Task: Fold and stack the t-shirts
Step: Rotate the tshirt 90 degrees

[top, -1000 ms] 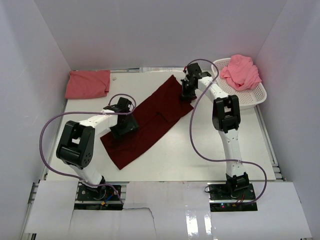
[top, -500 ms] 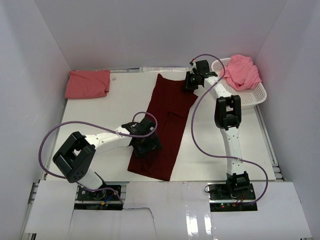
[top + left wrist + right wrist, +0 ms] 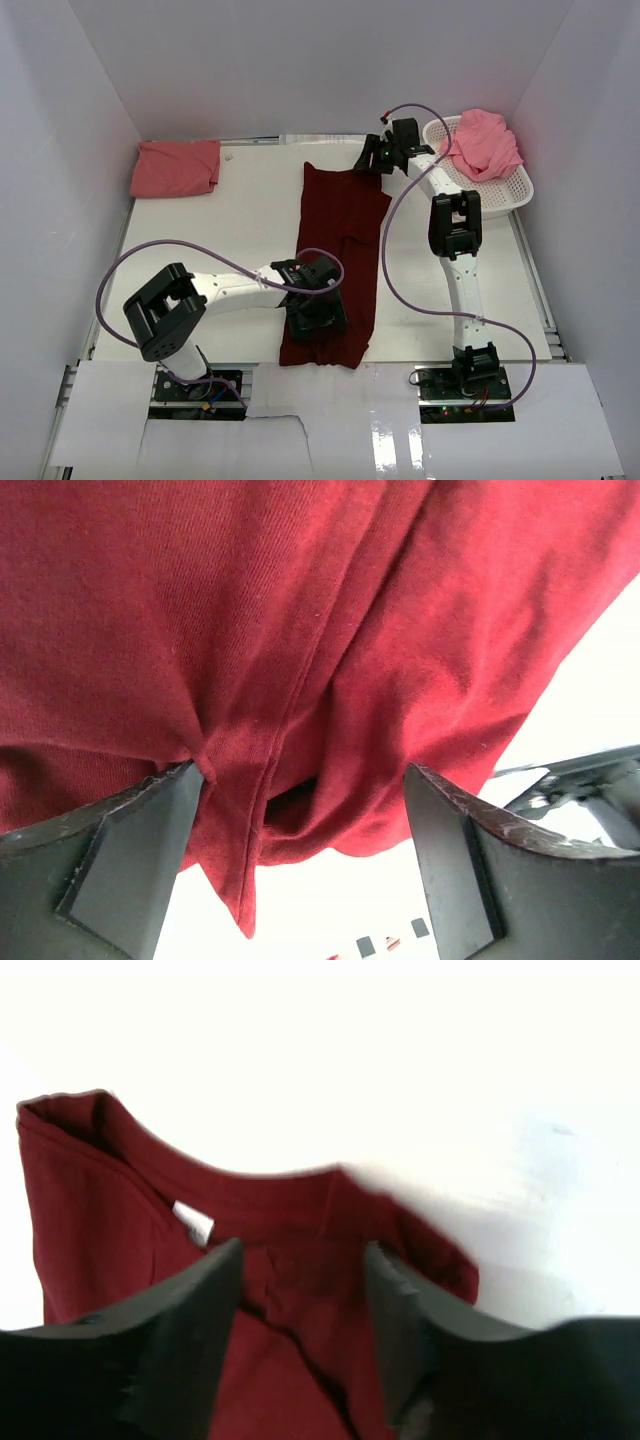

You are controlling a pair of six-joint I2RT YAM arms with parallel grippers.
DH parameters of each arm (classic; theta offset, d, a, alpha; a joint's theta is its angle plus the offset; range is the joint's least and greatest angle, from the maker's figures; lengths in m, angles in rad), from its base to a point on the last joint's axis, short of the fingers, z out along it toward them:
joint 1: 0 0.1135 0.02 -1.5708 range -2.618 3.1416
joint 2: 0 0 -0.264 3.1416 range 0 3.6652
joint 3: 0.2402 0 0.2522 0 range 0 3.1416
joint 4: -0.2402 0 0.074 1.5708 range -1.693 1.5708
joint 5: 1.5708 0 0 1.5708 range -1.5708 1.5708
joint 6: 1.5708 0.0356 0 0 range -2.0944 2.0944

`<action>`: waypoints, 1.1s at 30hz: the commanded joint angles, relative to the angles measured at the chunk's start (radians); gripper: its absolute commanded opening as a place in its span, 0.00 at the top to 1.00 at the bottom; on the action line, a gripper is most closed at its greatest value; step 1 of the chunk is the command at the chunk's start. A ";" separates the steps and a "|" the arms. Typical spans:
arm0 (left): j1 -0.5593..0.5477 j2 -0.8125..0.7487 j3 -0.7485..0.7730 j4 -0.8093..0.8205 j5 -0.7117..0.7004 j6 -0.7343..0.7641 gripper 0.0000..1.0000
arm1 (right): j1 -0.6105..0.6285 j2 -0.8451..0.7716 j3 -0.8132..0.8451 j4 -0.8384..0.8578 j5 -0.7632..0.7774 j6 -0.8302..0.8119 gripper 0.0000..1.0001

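Observation:
The dark maroon t-shirt (image 3: 340, 215) lies stretched lengthwise down the middle of the table. My left gripper (image 3: 318, 314) is low over its near end. In the left wrist view the gripper (image 3: 305, 825) is wide open, with the maroon hem (image 3: 300, 630) bunched loosely between the fingers (image 3: 130, 865). My right gripper (image 3: 372, 158) hovers at the far end; its jaws (image 3: 300, 1295) stand apart above the collar (image 3: 120, 1250) and a white label (image 3: 192, 1223), gripping nothing. A salmon t-shirt (image 3: 176, 167) lies folded at the back left. A lighter pink t-shirt (image 3: 484, 142) is heaped in the basket.
The white perforated basket (image 3: 518, 192) stands at the back right, just right of my right arm. White walls close in the table on three sides. The near table edge lies just below the maroon shirt's end.
The maroon shirt has swung from diagonal to lengthwise as my left arm dragged its end toward the near edge. My right gripper has opened, let go of the collar end and lifted slightly.

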 commanded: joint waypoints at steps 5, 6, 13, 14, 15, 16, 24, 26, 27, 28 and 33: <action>0.023 0.014 0.181 -0.337 -0.116 0.049 0.03 | -0.008 -0.141 -0.023 0.132 -0.054 -0.016 0.33; 0.043 0.014 0.241 -0.349 -0.116 0.080 0.03 | -0.005 -0.170 -0.070 0.132 -0.055 -0.024 0.33; 0.162 0.013 0.503 -0.421 -0.143 0.216 0.02 | 0.001 -0.515 -0.394 0.076 -0.088 -0.107 0.34; 0.216 0.010 0.522 -0.400 -0.143 0.239 0.02 | 0.006 -0.552 -0.443 0.071 -0.095 -0.118 0.35; 0.248 0.010 0.530 -0.365 -0.098 0.275 0.02 | 0.009 -0.592 -0.495 0.069 -0.091 -0.125 0.35; 0.285 0.013 0.522 -0.286 -0.058 0.351 0.02 | 0.014 -0.662 -0.585 0.059 -0.083 -0.125 0.37; 0.400 0.244 0.632 -0.119 -0.160 0.585 0.02 | 0.159 -0.898 -0.957 -0.047 0.100 -0.092 0.57; 0.400 0.321 0.672 -0.080 -0.163 0.612 0.02 | 0.176 -0.892 -1.003 -0.030 0.077 -0.069 0.92; 0.402 0.344 0.707 -0.069 -0.162 0.614 0.02 | 0.179 -0.864 -1.003 -0.029 0.074 -0.069 0.92; 0.402 0.362 0.726 -0.061 -0.157 0.618 0.03 | 0.182 -0.847 -1.000 -0.036 0.073 -0.069 0.92; 0.408 0.436 0.769 0.054 -0.082 0.628 0.03 | 0.185 -0.751 -0.986 0.009 0.109 -0.053 0.92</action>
